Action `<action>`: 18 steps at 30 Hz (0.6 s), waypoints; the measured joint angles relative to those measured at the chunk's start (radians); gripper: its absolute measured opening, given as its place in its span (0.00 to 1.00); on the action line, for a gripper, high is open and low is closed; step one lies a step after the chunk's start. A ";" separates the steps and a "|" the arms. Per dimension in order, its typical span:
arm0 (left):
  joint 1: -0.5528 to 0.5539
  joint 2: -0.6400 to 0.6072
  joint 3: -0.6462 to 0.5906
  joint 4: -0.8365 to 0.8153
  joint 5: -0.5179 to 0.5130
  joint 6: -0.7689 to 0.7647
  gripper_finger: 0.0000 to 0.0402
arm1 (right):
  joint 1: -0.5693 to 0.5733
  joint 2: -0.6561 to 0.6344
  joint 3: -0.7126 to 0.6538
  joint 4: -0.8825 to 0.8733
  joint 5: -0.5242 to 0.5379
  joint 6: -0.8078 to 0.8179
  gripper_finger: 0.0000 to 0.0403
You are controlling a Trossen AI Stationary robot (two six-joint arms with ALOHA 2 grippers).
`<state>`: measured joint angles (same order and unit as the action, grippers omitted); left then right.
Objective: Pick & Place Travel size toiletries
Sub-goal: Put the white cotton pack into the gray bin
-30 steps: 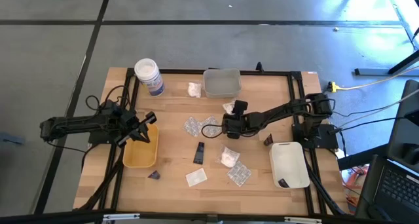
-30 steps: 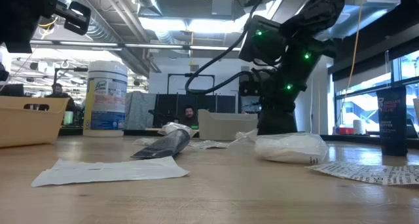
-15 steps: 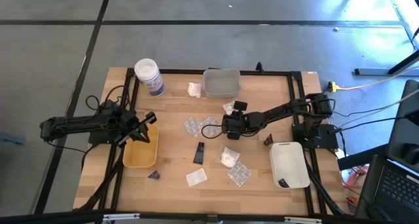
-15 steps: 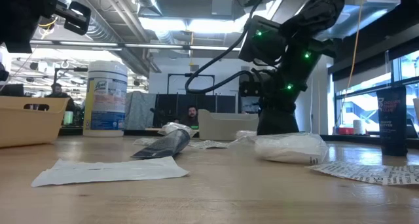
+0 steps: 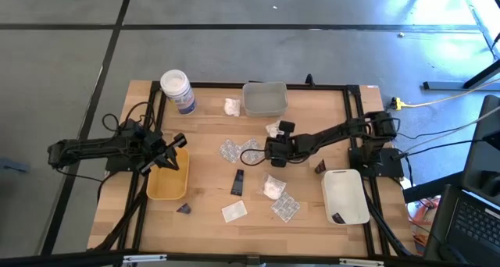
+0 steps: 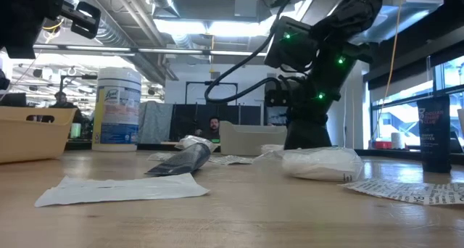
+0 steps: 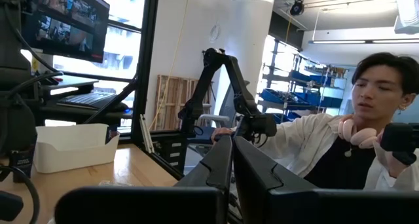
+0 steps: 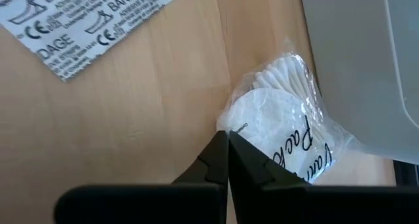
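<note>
The right end effector [image 8: 227,149] is closed at mid-surface, its tips pinching only the crinkled edge of a clear packet of white pads [image 8: 281,122] that lies flat just beside the clear tray [image 5: 264,98]. That thin film hold (barely a corner) could tear or slip on lifting, dropping the packet. The left end effector [image 5: 173,152], closed and empty, hovers over the yellow tray [image 5: 168,189]

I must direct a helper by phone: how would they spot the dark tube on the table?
Start from the shallow yellow plastic tray at the wooden table's left side. The small dark tube lies toward the table's middle from it, beside a lumpy white packet. It is the only long, narrow dark item lying flat.
</note>
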<state>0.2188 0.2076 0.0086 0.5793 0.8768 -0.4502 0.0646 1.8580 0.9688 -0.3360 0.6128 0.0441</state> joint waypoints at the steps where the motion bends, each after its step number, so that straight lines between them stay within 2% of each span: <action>1: 0.000 0.000 0.000 0.000 0.000 0.000 0.03 | 0.003 0.000 0.000 0.001 0.000 0.000 0.02; 9: 0.000 0.000 0.000 0.000 0.000 0.000 0.03 | 0.039 0.000 0.079 -0.010 0.001 -0.023 0.01; 18: 0.000 0.000 0.000 0.000 0.000 0.000 0.03 | 0.057 0.000 0.329 -0.169 0.087 -0.118 0.01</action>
<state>0.2188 0.2077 0.0088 0.5793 0.8768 -0.4501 0.1213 1.8580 1.2975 -0.5049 0.6995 -0.0736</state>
